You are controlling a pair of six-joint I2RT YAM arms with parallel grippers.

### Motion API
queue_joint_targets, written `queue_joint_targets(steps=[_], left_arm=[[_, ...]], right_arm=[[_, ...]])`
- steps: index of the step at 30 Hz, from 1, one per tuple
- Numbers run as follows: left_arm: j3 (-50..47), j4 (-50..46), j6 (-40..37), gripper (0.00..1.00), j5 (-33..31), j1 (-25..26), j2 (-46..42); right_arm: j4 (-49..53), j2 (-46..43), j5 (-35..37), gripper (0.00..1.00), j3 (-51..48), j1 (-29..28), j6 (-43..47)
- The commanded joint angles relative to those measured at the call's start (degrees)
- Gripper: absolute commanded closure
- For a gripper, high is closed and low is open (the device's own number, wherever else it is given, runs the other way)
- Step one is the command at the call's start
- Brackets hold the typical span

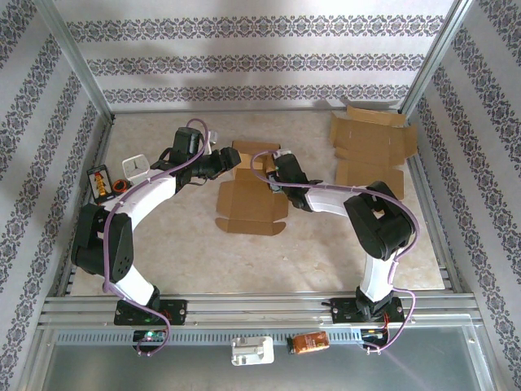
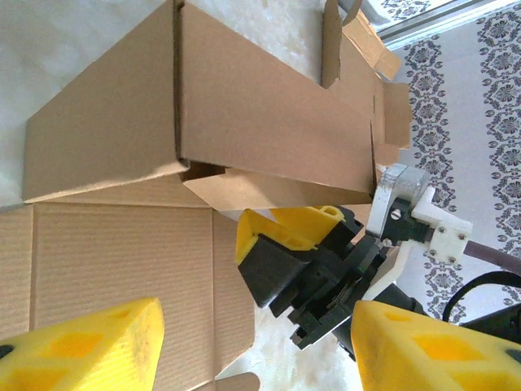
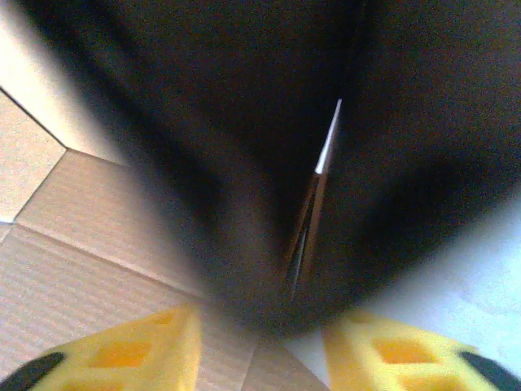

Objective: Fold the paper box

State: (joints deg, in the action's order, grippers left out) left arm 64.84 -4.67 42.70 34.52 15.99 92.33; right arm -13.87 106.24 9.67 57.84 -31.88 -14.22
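On table [image 1: 309, 252] centre | paper box [image 1: 248, 204] long axis near-far | left hand [image 1: 232, 161] spread | right hand [image 1: 263, 168] spread

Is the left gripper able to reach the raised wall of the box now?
Probably yes: the open left gripper faces the raised wall closely, with nothing between; the right gripper sits beside.

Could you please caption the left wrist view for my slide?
Left gripper open, facing the right gripper by the box's raised wall.
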Motion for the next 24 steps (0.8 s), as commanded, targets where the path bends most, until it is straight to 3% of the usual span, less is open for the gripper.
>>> queue_joint_targets(steps=[1, 9, 14, 24], left_arm=[[0.49, -0.76, -1.39, 0.37, 0.06, -0.92, -0.65], [4.54, -5.34, -6.78, 0.27, -4.56, -2.35, -0.07], [7.31, -6.58, -7.96, 0.26, -6.01, -2.89, 1.92], [16.37, -10.98, -5.97, 0.36, -2.35, -2.89, 11.14]], right_arm=[[-2.54, -2.44, -5.5, 0.47, -2.52, 1.04, 0.91], [-3.91, -4.08, -7.91, 0.29, -2.86, 2.59, 4.37], [-7.82, -5.55, -8.94, 0.05, -4.04, 3.21, 7.4], [-22.36, -1.5, -15.25, 0.13, -4.86, 5.12, 10.64]])
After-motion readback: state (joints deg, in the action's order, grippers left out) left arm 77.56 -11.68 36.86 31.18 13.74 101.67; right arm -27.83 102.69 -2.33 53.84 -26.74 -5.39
